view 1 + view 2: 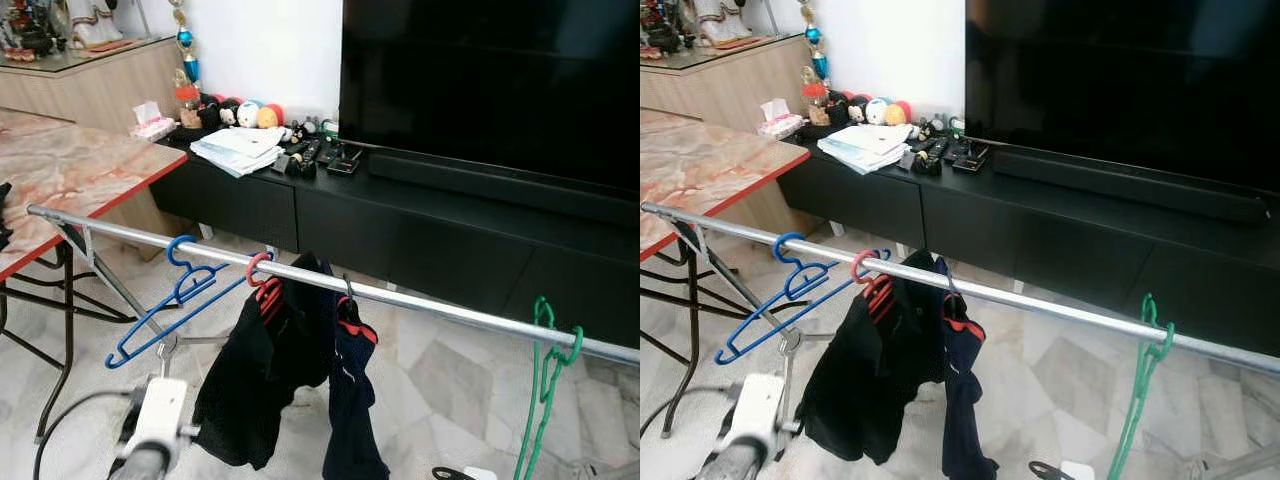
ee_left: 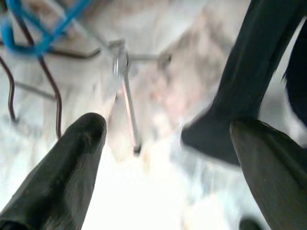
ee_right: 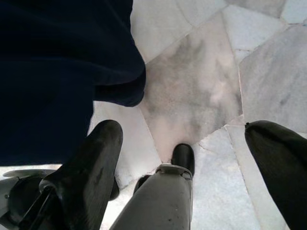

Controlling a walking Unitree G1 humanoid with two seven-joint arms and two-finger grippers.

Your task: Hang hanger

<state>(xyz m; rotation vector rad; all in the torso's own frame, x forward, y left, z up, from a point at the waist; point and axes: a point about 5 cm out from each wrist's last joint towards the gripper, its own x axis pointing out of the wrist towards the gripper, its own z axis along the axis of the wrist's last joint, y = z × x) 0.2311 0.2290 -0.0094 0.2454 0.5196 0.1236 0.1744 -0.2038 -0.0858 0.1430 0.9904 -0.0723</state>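
Note:
A silver rail [image 1: 440, 308] crosses in front of me, sloping down to the right. A blue hanger [image 1: 170, 300] hangs on it tilted, bare. Beside it a red hanger [image 1: 260, 272] carries a black garment [image 1: 255, 380], and a dark hanger holds a navy garment [image 1: 350, 400]. A green hanger [image 1: 545, 385] hangs far right. My left arm [image 1: 155, 425] rises at the bottom left, below the blue hanger [image 2: 38, 28]. My left gripper [image 2: 168, 129] is open and holds nothing. My right gripper [image 3: 182, 129] is open over the floor, next to the navy garment [image 3: 62, 62].
A marble-topped table [image 1: 70, 170] with a red edge stands at the left, its black legs near the rail's end. Behind the rail runs a black TV console [image 1: 420, 230] with a large TV [image 1: 490, 80], papers and remotes. The rack's metal brace [image 2: 124, 81] stands on the marble floor.

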